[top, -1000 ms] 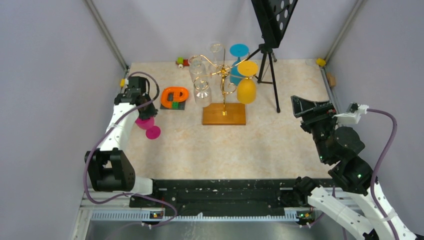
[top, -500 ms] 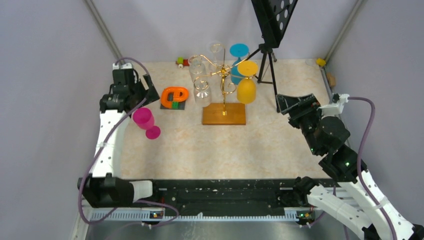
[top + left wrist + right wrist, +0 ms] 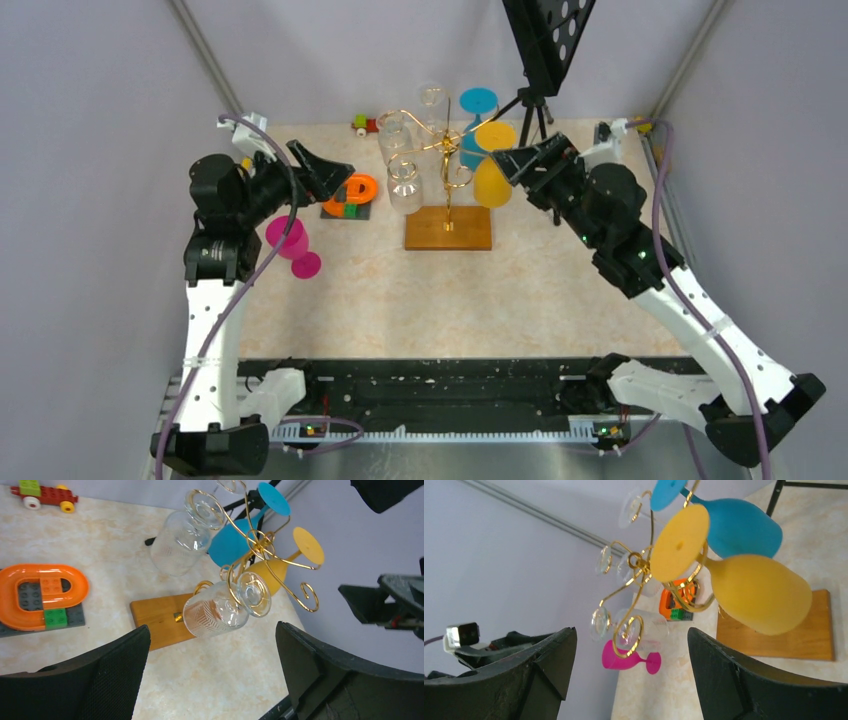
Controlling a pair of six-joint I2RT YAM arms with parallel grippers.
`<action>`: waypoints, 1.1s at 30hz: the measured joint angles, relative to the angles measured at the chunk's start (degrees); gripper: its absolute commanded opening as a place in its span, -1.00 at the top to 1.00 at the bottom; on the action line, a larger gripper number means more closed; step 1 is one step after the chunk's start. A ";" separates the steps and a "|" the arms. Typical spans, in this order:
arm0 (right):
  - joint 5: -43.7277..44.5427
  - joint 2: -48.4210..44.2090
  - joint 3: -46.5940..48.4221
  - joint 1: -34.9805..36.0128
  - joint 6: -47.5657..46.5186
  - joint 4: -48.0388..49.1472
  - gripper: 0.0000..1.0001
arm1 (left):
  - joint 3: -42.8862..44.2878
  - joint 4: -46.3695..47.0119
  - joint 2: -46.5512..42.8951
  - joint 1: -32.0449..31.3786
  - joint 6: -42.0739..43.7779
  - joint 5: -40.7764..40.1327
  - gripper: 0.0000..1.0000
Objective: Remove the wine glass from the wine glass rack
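Both arms have swung inward since half a second ago. The left end effector (image 3: 210,635), earlier out by the desk's 10 o'clock corner, now hangs over the edge of the orange plastic brick loop (image 3: 362,186) and faces 3 o'clock. The right end effector (image 3: 631,632), earlier near the 3 o'clock edge, now sits close beside the opaque yellow wine glass (image 3: 492,182), facing 9 o'clock. The thin gold wire wine glass rack (image 3: 446,150), with curled arms and a rectangular brown wooden base, stands unmoved on the beige desk (image 3: 450,290), toward 12 o'clock from the middle. The yellow wine glass hangs bowl-down by its foot on the rack's 3 o'clock side. An opaque blue wine glass (image 3: 739,527) hangs at about 1 o'clock, a clear patterned wine glass (image 3: 215,611) at 9 o'clock, and two more clear glasses (image 3: 392,130) hang farther back. Each end effector is spread wide and grips nothing, and in both wrist views the hanging glasses lie ahead of the fingers rather than between them. Whether the right fingers touch the yellow bowl cannot be told. A magenta wine glass (image 3: 290,240) lies on its side at the desk's 9 o'clock, where it lay before. A black tripod stand (image 3: 540,120) rises at the rack's 2 o'clock, and a small brick toy car (image 3: 363,124) sits at the desk's 11 o'clock edge.
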 measured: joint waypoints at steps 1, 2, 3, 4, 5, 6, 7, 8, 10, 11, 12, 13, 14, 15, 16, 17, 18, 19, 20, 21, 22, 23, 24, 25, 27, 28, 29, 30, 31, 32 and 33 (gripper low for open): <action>-0.61 1.49 1.55 -0.66 -0.26 0.17 -0.65 | -0.68 0.96 -0.02 0.00 -0.26 1.16 -0.97; -1.40 2.64 2.78 -1.44 -0.39 0.57 -0.63 | -1.27 1.60 -0.02 0.00 -0.33 1.95 -0.97; -2.86 3.67 3.69 -2.91 -0.37 1.14 -0.58 | -1.97 2.23 -0.07 0.00 -0.33 2.64 -0.97; -4.61 4.52 4.33 -4.92 -0.28 1.75 -0.55 | -2.43 2.51 -0.11 0.00 -0.26 3.06 -0.97; -6.95 5.35 4.70 -7.58 0.04 2.54 -0.54 | -2.78 2.75 -0.15 0.00 -0.26 3.26 -0.97; -8.94 6.27 4.92 -10.29 0.48 3.48 -0.52 | -3.10 2.93 -0.28 0.00 -0.26 3.28 -0.97; -10.25 7.08 5.03 -12.02 0.76 4.24 -0.51 | -3.32 2.91 -0.37 0.00 -0.24 3.26 -0.97; -11.65 8.20 5.03 -14.03 1.11 4.81 -0.50 | -3.52 2.93 -0.42 0.00 -0.17 3.23 -0.97; -13.29 9.77 5.03 -15.67 1.51 4.87 -0.49 | -3.76 2.97 -0.50 0.00 -0.04 3.23 -0.97; -14.08 10.47 5.03 -15.91 1.62 4.90 -0.49 | -3.98 3.02 -0.57 0.00 -0.02 3.21 -0.97; -14.62 10.95 5.03 -15.93 1.64 4.87 -0.49 | -4.33 3.15 -0.63 0.00 -0.02 3.19 -0.97; -15.06 11.21 5.03 -15.93 1.64 4.90 -0.48 | -4.70 3.34 -0.70 0.00 -0.02 3.21 -0.97; -15.47 11.32 5.01 -16.02 1.64 5.03 -0.48 | -5.07 3.39 -0.74 0.00 -0.02 3.19 -0.97; -15.74 11.32 4.98 -16.04 1.64 5.29 -0.48 | -5.33 3.39 -0.76 0.00 -0.02 3.19 -0.97; -16.17 11.32 4.98 -16.24 1.64 5.95 -0.47 | -5.46 3.39 -0.74 0.00 -0.02 3.19 -0.97; -16.59 11.32 4.98 -16.39 1.64 6.78 -0.46 | -5.49 3.39 -0.74 0.00 -0.02 3.21 -0.97; -16.96 11.32 4.96 -16.68 1.66 7.45 -0.43 | -5.49 3.41 -0.74 0.00 -0.02 3.23 -0.97; -17.27 11.34 4.96 -16.94 1.70 8.07 -0.38 | -5.49 3.56 -0.74 0.00 -0.02 3.23 -0.97; -17.46 11.39 4.96 -17.20 1.79 8.52 -0.33 | -5.49 3.72 -0.74 0.00 -0.02 3.23 -0.97; -17.73 11.50 4.92 -17.46 2.08 9.01 -0.28 | -5.49 3.80 -0.74 0.00 -0.02 3.23 -0.97; -18.27 11.78 4.81 -17.86 2.36 10.19 -0.23 | -5.51 3.82 -0.76 0.00 -0.02 3.23 -0.97; -18.47 12.00 4.52 -18.03 2.54 11.10 -0.12 | -5.51 3.82 -0.76 0.00 -0.02 3.23 -0.97; -18.86 12.24 4.09 -18.29 2.82 12.00 -0.04 | -5.55 3.85 -0.79 0.00 -0.02 3.23 -0.97; -19.02 12.41 3.76 -18.45 3.06 12.46 0.04 | -5.64 3.87 -0.81 0.00 -0.02 3.23 -0.97; -19.28 12.90 2.86 -18.64 3.58 13.57 0.12 | -5.86 3.89 -0.90 0.00 -0.04 3.28 -0.96; -19.30 13.16 2.36 -18.67 3.78 14.10 0.12 | -5.99 4.07 -0.90 0.00 -0.11 3.41 -0.96; -19.28 13.35 1.88 -18.67 4.00 14.64 0.09 | -6.12 4.24 -0.90 0.00 -0.22 3.56 -0.96; -19.21 13.49 1.46 -18.67 4.09 14.82 0.05 | -6.23 4.44 -0.90 0.00 -0.33 3.76 -0.96; -19.10 13.62 1.18 -18.67 4.09 14.95 0.02 | -6.34 4.63 -0.90 0.00 -0.48 3.96 -0.96; -19.02 13.84 1.14 -18.67 4.07 14.93 0.01 | -6.47 4.94 -0.90 0.00 -0.66 4.28 -0.96; -18.91 14.01 1.14 -18.67 4.07 15.12 0.02 | -6.54 5.25 -0.90 0.00 -0.79 4.55 -0.96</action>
